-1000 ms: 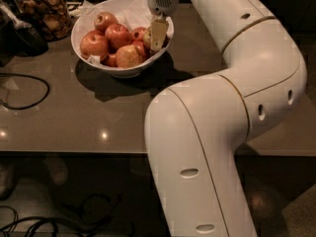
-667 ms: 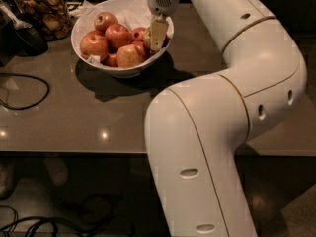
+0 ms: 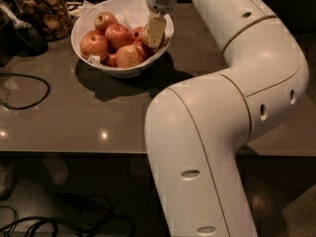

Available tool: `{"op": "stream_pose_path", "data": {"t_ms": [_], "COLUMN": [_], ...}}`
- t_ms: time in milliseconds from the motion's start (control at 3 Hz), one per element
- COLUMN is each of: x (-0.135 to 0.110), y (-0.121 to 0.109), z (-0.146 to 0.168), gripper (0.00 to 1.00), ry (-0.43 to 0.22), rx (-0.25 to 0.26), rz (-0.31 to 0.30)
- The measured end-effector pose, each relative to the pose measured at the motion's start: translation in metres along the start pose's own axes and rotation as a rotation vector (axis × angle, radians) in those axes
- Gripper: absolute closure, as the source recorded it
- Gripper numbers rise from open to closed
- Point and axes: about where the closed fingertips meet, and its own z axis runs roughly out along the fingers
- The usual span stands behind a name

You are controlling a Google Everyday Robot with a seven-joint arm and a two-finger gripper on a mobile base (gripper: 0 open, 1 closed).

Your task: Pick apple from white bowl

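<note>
The white robot arm (image 3: 217, 132) fills the right side and reaches back over the grey table (image 3: 98, 117). On the table stands the white bowl (image 3: 121, 72), lined with white paper (image 3: 132, 13) and holding several apples – mostly red ones (image 3: 95, 43). Left of the bowl, a glass jar (image 3: 42, 11) holds brownish pieces. The end effector (image 3: 155, 37) is down inside the bowl at its right side, against the apple (image 3: 142, 34) – whether it grips, I cannot tell. A dark cable (image 3: 34, 90) lies at left.
</note>
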Motion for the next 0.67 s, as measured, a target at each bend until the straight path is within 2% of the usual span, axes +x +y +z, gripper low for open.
{"op": "stream_pose_path", "data": {"t_ms": [667], "x": [-0.003], "y": [0.002], "z": [-0.053], "gripper": [1.00], "ry": [-0.026], "rx": [0.092], "rz": [0.053]}}
